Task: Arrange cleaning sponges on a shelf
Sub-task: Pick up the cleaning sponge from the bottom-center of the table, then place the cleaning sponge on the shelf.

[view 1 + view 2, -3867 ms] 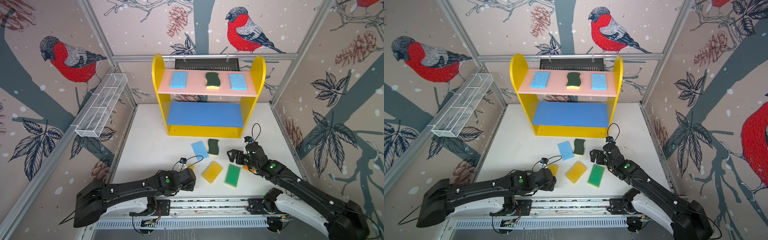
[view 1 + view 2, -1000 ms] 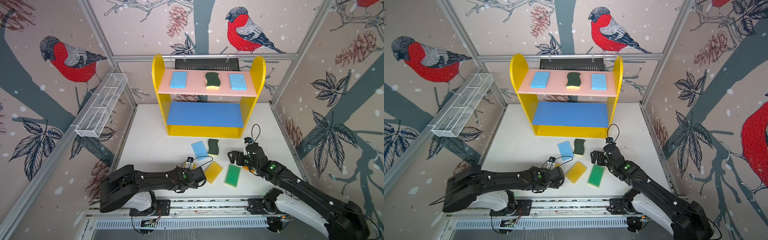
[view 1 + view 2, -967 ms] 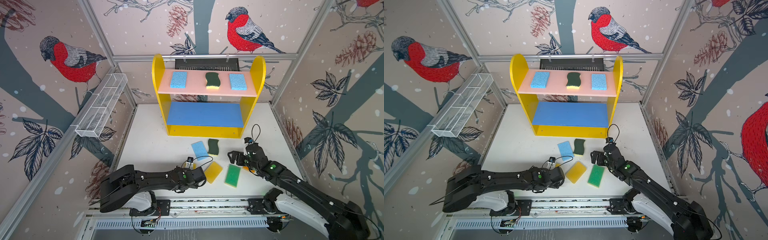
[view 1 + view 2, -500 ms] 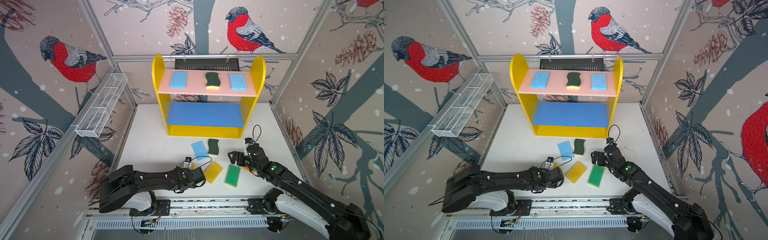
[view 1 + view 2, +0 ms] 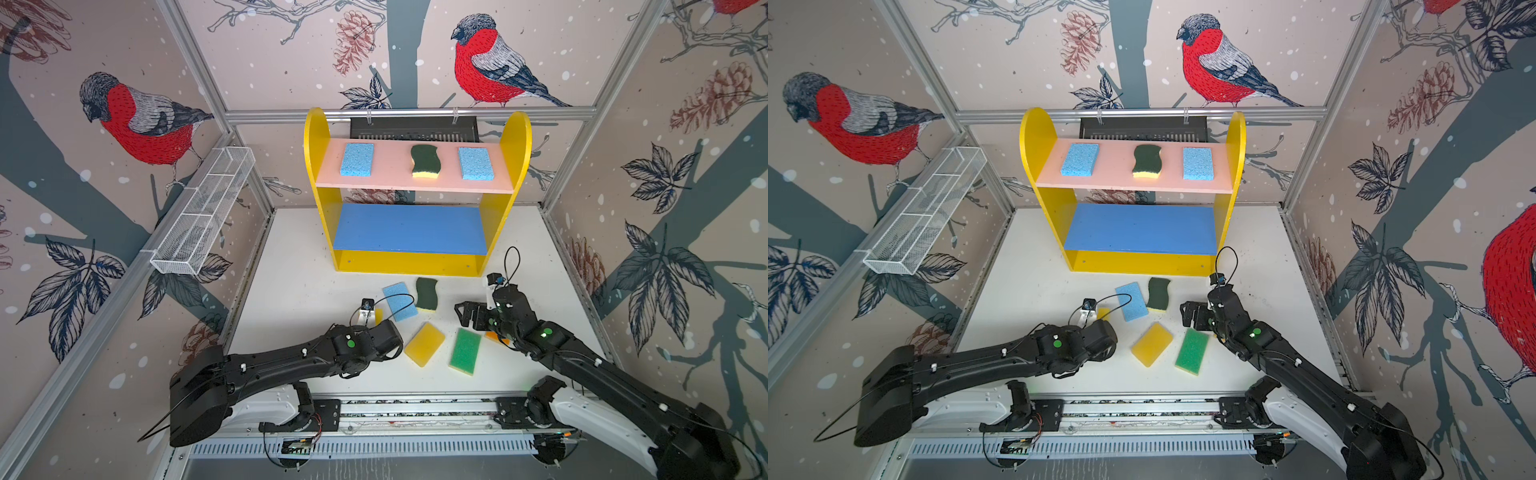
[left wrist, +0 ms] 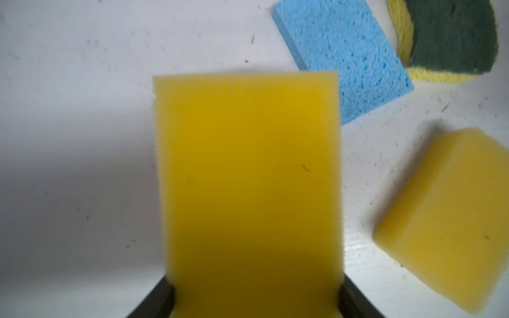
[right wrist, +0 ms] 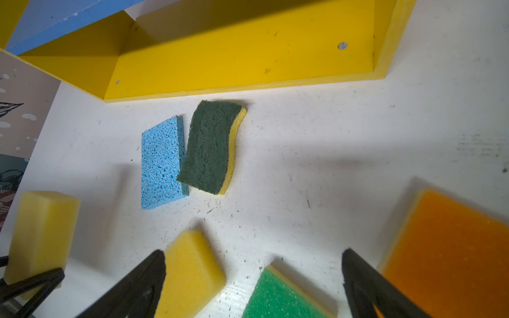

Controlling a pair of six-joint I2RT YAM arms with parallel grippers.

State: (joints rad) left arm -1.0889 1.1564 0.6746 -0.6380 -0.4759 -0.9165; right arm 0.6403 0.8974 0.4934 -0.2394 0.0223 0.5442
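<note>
Yellow sponge [image 6: 248, 179] is clamped in my left gripper [image 6: 254, 300], low over the tabletop [image 5: 299, 282]; my right gripper [image 7: 253, 253] hangs with jaws apart. The pick looks done, so next comes a lift to the shelf's [image 5: 513, 141] bare blue board [image 5: 409, 228]. Sponges number nine: three blue [image 5: 356, 160] [image 5: 476, 163] [image 5: 400, 301], two dark green [image 5: 424, 161] [image 5: 427, 294], two yellow [image 5: 424, 344], one green [image 5: 465, 351], one orange [image 5: 494, 337].
</note>
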